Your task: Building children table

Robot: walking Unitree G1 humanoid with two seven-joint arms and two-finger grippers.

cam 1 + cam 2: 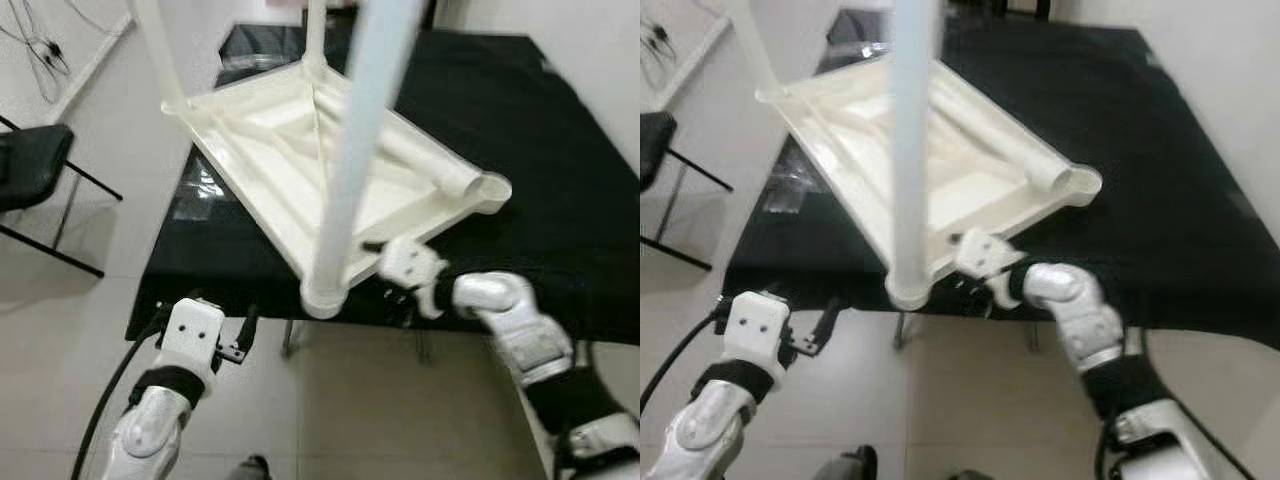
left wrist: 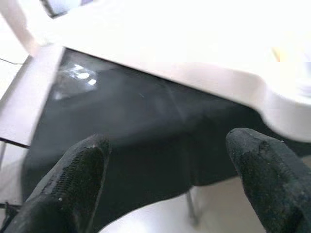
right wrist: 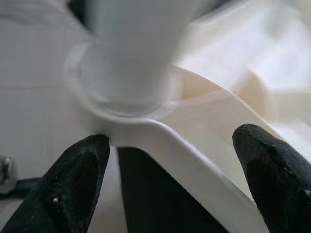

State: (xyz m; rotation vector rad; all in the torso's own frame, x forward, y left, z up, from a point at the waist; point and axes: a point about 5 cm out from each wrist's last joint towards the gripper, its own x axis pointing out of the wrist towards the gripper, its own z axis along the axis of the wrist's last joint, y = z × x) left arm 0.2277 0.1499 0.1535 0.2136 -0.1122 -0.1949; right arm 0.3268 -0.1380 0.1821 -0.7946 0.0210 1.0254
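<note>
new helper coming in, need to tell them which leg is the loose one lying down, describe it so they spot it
Start at the black table, where the white children's tabletop lies upside down with legs standing up from its corners. The loose leg lies flat inside the tray, its open end at the corner socket on the robot's right. It is the one leg lying down rather than upright.

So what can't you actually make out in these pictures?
- Tall white plastic leg: top cut off by the head views' upper edge.
- Upside-down white plastic tabletop: its top face lies hidden against the black table.
- Right end effector: right wrist view too blurred to show contact.
</note>
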